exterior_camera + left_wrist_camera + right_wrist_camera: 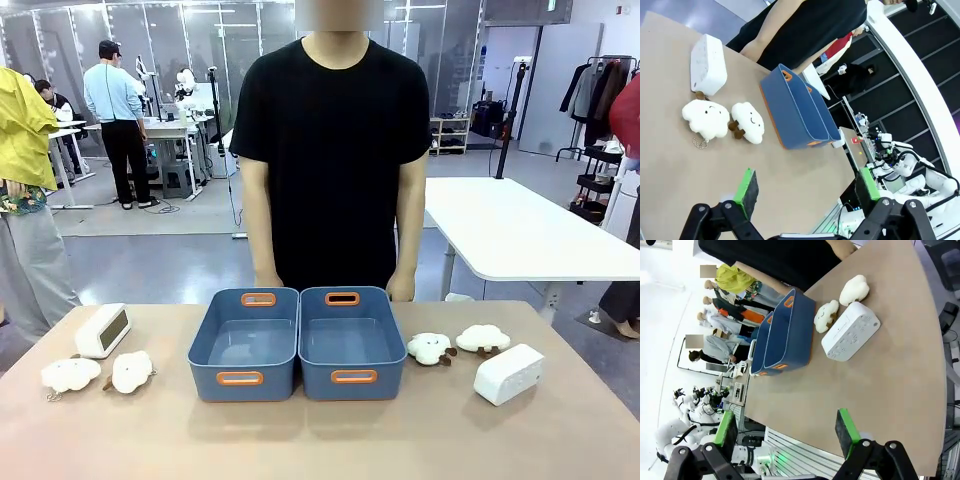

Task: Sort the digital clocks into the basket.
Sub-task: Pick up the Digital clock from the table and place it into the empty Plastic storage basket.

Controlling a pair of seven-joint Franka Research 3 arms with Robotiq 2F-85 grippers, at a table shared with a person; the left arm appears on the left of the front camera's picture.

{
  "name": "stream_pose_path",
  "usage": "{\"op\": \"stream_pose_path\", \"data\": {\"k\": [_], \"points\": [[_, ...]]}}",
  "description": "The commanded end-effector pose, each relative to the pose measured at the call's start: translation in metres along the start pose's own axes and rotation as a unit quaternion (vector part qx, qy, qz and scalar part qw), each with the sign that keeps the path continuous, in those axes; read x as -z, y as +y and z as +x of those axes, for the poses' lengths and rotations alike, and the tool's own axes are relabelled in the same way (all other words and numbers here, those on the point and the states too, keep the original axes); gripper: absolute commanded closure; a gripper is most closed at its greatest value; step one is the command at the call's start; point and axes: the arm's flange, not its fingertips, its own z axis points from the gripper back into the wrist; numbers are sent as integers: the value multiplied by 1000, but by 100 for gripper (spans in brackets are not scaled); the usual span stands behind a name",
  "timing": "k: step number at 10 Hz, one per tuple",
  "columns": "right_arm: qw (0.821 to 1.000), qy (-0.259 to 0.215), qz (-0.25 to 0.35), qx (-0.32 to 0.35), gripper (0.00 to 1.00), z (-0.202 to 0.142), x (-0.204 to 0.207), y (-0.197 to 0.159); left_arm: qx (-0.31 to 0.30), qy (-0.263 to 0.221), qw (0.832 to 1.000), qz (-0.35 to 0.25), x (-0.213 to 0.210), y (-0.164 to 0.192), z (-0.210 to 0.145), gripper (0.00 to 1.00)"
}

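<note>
Front view takes in a tan table (pixel 320 440) with two blue baskets standing side by side at its middle, long sides touching: the picture-left basket (pixel 212 370) and the picture-right basket (pixel 388 372), each with orange handle slots and a bare blue floor. The first digital clock (pixel 103 330) sits at the left of the frame, well apart from the baskets, its greyish display face angled toward the lower right. Just below it lie two white plush sheep, one (pixel 70 375) beside the other (pixel 132 371). The second digital clock (pixel 508 373) lies at the lower right of the frame, also outside the baskets, and its display cannot be seen from here. Between it and the picture-right basket rest two more plush sheep, the nearer one (pixel 430 348) close to the basket wall and the farther one (pixel 483 338) up and to the right of it. A person in a black shirt (pixel 335 150) stands at the far edge behind the baskets, arms hanging down. In the left wrist view, the left gripper (pixel 805 192) hangs above the table with its green pads spread wide and nothing between them; the first clock is at the upper left of that frame. In the right wrist view, the right gripper (pixel 786 432) is likewise spread wide and holds nothing, with the second clock toward the upper right, its dotted white face up.
</note>
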Motion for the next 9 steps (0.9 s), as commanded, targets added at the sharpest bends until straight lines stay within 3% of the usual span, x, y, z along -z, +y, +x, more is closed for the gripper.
{"op": "stream_pose_path", "data": {"k": [1,9], "points": [[1000,5,4,-6,0,1,3,3,6,7,1000,0,-3,1,1,0],[1000,5,4,-6,0,1,3,3,6,7,1000,0,-3,1,1,0]]}}
